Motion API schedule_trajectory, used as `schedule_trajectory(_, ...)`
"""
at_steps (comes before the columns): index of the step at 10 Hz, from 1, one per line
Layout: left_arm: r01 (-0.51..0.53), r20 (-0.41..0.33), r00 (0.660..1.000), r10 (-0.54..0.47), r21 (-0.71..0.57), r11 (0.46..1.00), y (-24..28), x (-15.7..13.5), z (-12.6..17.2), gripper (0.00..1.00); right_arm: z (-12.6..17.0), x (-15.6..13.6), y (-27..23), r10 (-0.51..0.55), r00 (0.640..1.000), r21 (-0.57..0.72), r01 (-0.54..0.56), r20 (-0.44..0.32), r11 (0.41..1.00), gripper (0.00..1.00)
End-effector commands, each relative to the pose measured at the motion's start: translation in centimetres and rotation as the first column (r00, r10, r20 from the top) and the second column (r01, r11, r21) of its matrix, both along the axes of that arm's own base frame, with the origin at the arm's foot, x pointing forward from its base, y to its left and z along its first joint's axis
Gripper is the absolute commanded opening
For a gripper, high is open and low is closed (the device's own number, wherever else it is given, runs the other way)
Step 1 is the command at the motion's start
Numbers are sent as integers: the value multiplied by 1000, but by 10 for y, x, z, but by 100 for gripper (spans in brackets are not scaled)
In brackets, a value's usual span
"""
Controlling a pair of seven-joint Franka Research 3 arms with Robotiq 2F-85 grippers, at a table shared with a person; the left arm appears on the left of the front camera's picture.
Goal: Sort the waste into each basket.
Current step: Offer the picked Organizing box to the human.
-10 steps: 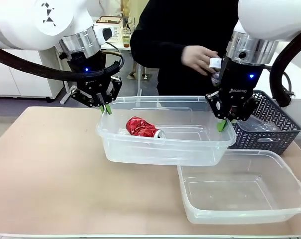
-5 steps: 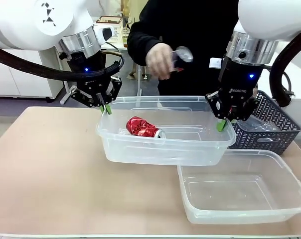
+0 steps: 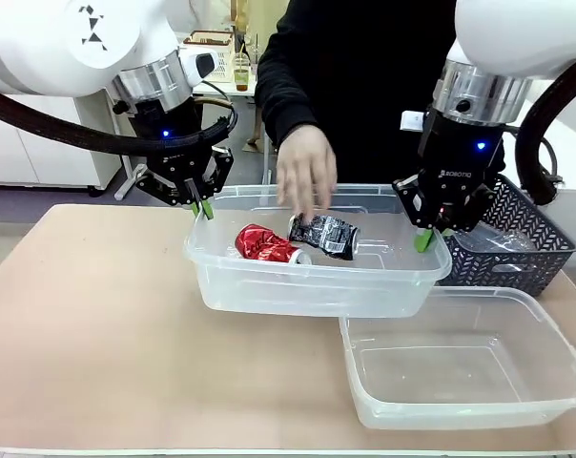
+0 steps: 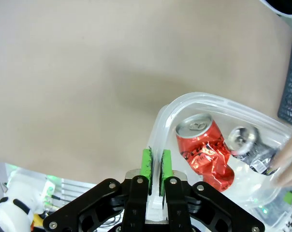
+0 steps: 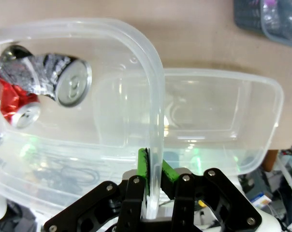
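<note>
Both grippers hold one clear basket (image 3: pixel 307 291) by its rim. My left gripper (image 3: pixel 200 208) is shut on the left rim (image 4: pixel 160 121), its green pads (image 4: pixel 147 164) pinching the plastic. At the opposite end my right gripper (image 3: pixel 424 239) is shut on the right rim (image 5: pixel 153 67). Inside lies a crushed red can (image 3: pixel 264 243) (image 4: pixel 204 152) (image 5: pixel 10 104). A person's hand (image 3: pixel 307 176) reaches in and touches a crushed black-and-silver can (image 3: pixel 326 236) (image 4: pixel 247 145) (image 5: pixel 54 77) beside the red one. A second clear basket (image 3: pixel 350 353) (image 5: pixel 223 121) stands empty at the front right.
A dark grey-blue basket (image 3: pixel 531 253) (image 5: pixel 252 14) holding clear plastic items stands at the far right, behind my right gripper. The person stands at the far side of the table. Bare tabletop (image 3: pixel 97 324) spreads to the left and front.
The person's hand has come down from chest height and brought the black-and-silver can into the held basket. Neither arm has moved.
</note>
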State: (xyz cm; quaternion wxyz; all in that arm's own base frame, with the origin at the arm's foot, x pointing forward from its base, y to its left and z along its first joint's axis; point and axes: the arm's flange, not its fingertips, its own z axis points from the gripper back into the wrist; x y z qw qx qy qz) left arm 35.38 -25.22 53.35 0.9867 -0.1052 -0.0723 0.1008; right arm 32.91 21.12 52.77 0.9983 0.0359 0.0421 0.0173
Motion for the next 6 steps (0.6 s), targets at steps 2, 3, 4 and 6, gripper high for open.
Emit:
schedule_trajectory(2, -13, 9, 1000, 13, -14, 1000, -2, 3, 5, 9, 2, -4, 3, 18, 1000, 5, -18, -2, 1000, 5)
schedule_trajectory(3, -13, 9, 1000, 13, -14, 1000, -2, 3, 5, 9, 2, -4, 3, 18, 1000, 5, -18, -2, 1000, 5)
schedule_trajectory(4, -13, 9, 1000, 13, -14, 1000, -2, 3, 5, 9, 2, -4, 3, 18, 1000, 5, -18, -2, 1000, 5)
schedule_trajectory(6, -13, 9, 1000, 13, -14, 1000, -2, 3, 5, 9, 2, -4, 3, 18, 1000, 5, -18, -2, 1000, 5)
